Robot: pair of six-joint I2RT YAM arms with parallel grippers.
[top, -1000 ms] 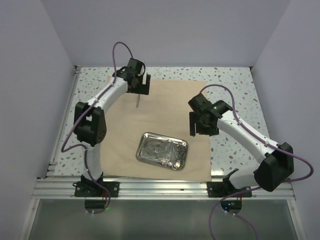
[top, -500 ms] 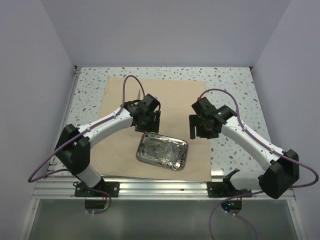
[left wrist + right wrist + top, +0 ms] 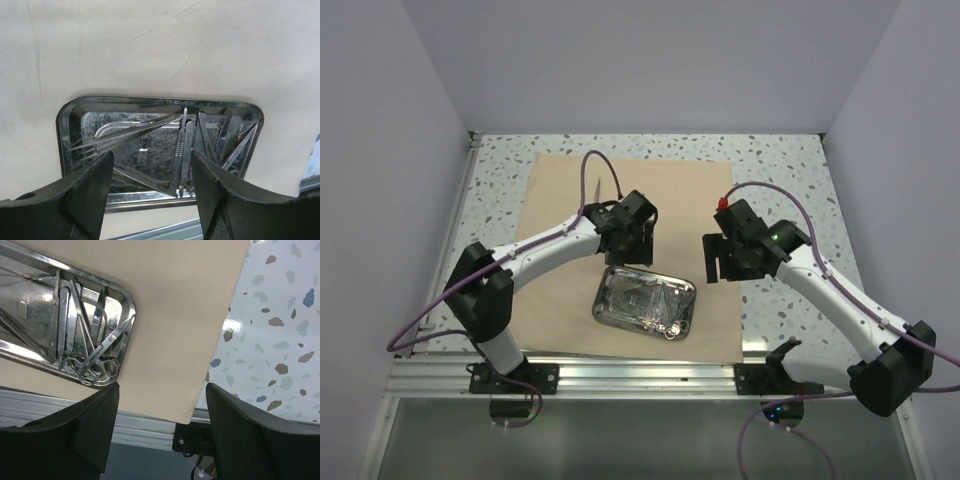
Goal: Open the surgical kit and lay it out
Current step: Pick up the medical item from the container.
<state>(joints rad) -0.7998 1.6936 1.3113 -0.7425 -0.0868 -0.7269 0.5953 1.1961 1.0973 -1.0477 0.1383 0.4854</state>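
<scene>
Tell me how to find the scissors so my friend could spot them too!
Look at the big tan cloth on the speckled table; a shiny steel tray sits near its front edge. At the tray's right end lie the scissors, slanted with their tips reaching the rim. They have round finger rings, unlike the straight tweezers in the same tray.

Tray cut by frame edge; instruments too small to distinguish overhead.
</scene>
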